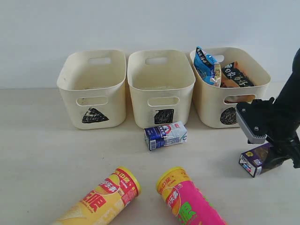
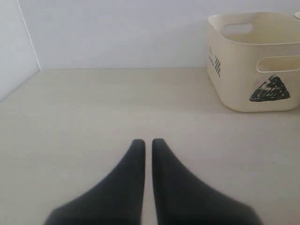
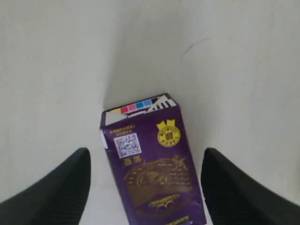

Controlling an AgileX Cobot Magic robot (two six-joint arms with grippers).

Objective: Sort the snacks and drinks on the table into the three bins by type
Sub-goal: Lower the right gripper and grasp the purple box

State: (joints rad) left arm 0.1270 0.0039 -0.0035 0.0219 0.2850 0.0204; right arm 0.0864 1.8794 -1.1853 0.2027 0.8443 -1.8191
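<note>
The right hand (image 3: 145, 157) hangs low over the surface (image 1: 37, 150) with its fingers spread, one on either side of the purple carton (image 1: 253, 161), which lies flat in front of the circle bin (image 1: 206, 112). Neither finger touches the carton, so nothing is grasped yet. The left hand (image 2: 147, 142) is clenched on nothing and hovers over a bare stretch near the triangle bin (image 1: 112, 110). The blue packet (image 1: 205, 64) and the orange packet (image 1: 234, 75) stand in the circle bin. The triangle bin and the square bin (image 1: 140, 108) show nothing inside from this angle. The blue-and-white carton (image 1: 165, 135) lies just in front of the square bin, and the yellow tube (image 1: 103, 199) and pink tube (image 1: 187, 204) lie on their sides near the front edge. The main risk is likely in the closing. The purple carton sits a little skewed between the fingers, so one finger may reach it first and spin or push it instead of clamping it. The hand also seems to straddle one end, not the middle, so the carton could droop or slip out once lifted. Too hard a squeeze might dent the soft box. The nearest bin holds the packets, so letting go there would mix drinks with snacks. A low carry toward the square bin could knock the blue-and-white carton lying in the way.
</note>
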